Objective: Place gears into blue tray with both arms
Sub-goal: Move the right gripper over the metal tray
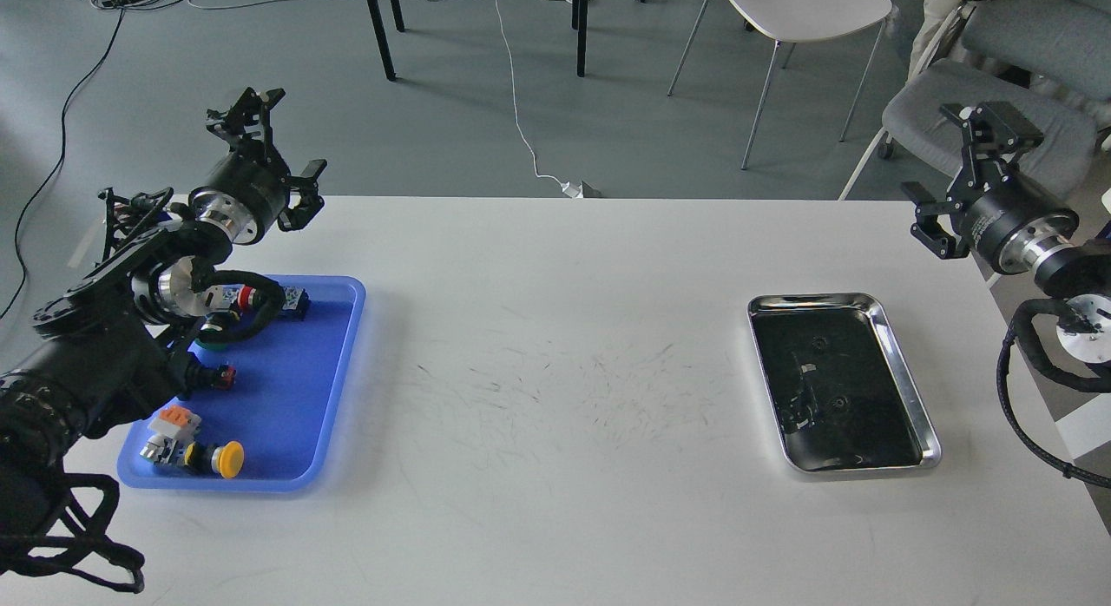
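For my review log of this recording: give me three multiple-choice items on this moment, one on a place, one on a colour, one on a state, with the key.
1. Where on the table does the blue tray lie?
A. On the robot's left side
B. In the middle
C. On the robot's right side

2. What colour is the cap of the push-button nearest the blue tray's near rim?
A. Blue
B. Yellow
C. White

3. How does the left gripper stand?
A. Shut on a gear
B. Resting flat in the steel tray
C. Open and empty, raised above the table's far edge

Key: 1 A, the blue tray sits under the left arm, while the steel tray is at the right. 2 B, a round yellow cap shows by the near rim. 3 C, its fingers are spread with nothing between them. The right gripper is open too.
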### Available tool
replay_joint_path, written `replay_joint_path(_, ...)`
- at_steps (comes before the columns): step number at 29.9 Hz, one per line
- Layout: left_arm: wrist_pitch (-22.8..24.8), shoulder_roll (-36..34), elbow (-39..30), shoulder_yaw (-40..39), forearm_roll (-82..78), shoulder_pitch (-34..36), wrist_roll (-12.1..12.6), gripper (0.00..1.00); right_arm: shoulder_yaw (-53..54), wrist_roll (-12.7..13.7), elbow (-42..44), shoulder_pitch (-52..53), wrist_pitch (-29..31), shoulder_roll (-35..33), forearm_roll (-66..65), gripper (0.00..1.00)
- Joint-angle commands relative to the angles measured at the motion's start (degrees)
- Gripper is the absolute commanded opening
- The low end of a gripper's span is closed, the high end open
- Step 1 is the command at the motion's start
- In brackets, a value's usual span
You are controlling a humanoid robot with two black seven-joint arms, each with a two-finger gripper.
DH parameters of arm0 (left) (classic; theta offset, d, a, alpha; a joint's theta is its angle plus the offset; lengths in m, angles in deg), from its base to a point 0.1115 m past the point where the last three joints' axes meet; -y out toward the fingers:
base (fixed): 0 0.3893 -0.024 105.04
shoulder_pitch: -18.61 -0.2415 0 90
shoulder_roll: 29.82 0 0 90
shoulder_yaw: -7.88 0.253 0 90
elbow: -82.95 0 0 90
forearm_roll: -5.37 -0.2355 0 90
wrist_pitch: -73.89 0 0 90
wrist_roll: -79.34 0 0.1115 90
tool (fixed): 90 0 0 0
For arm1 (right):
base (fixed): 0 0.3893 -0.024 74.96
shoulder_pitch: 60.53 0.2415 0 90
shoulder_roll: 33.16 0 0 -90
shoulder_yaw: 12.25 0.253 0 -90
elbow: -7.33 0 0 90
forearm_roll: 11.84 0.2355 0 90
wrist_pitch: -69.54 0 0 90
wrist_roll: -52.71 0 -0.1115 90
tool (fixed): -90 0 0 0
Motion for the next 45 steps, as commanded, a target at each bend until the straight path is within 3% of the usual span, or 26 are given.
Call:
replay_joint_path(1,0.06,0.00,0.02,0.00,0.00,-0.03,-0.09,0.99,-2.42,-0.30,-0.18,1.35,-0.28,-1.77,-4.98,0.99)
replay_joint_path(10,0.76,-0.26,0.02,-0.08,0.09,-0.12,-0.18,0.99,-4.18,-0.13,-6.23,2.41,1.04,-6.96,-18.97,0.98)
replay_joint_path(18,1.02,-0.26,0.02,-0.08,0.09,-0.12,-0.26,0.99,-12.26,-1.18,-6.51,6.89,6.75,-9.24,-30.20,0.99)
replay_joint_path(27,1.64,-0.26,0.02,-0.87,0.18,-0.21,-0.44,0.99,-21.14,-3.55,-5.98,13.92,7.63,-10.13,-51.12,0.99)
replay_joint_path(33,2.16,-0.26,0.02,-0.87,0.09,-0.29,-0.44,0.99,-29.92,-6.62,-5.45,19.98,7.28,-9.51,-63.69,0.98)
replay_joint_path(40,2.52,-0.44,0.02,-1.22,0.18,-0.21,-0.44,0.99,-38.45,-9.70,-2.99,24.03,7.10,-6.35,-72.49,0.97)
replay_joint_path(45,2.96,-0.97,0.02,-1.23,0.18,-0.29,-0.44,0.99,-43.72,-10.50,-0.37,26.23,7.11,-4.24,-77.77,0.97)
